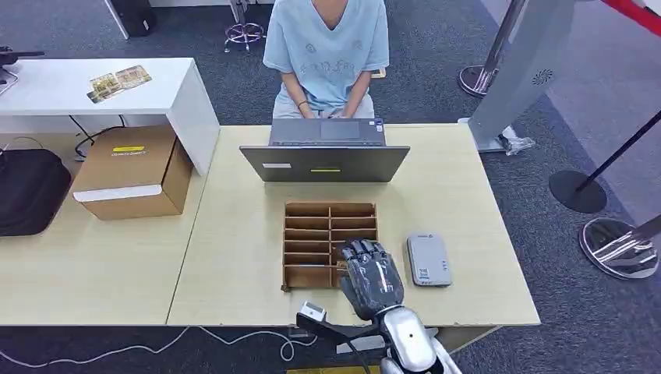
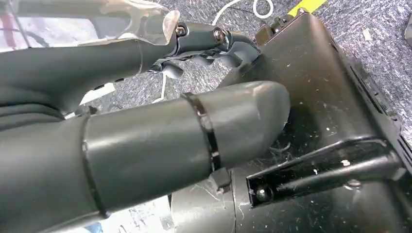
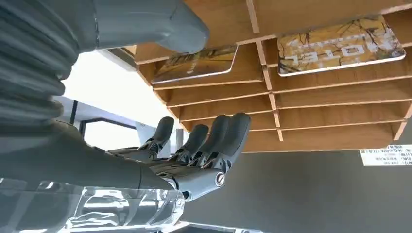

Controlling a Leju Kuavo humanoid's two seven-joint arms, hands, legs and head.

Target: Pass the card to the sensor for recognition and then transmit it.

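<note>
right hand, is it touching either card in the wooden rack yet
Apart. The right wrist view shows the right hand with fingers spread and empty, open space between it and both cards lying in the wooden rack.

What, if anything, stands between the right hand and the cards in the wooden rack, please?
Nothing visible does. The right hand hovers over the near right part of the wooden rack, empty, fingers apart. In the right wrist view, two cards lie in adjoining slots just beyond the fingers, only wooden dividers between slots. The grey sensor lies beside the rack.
</note>
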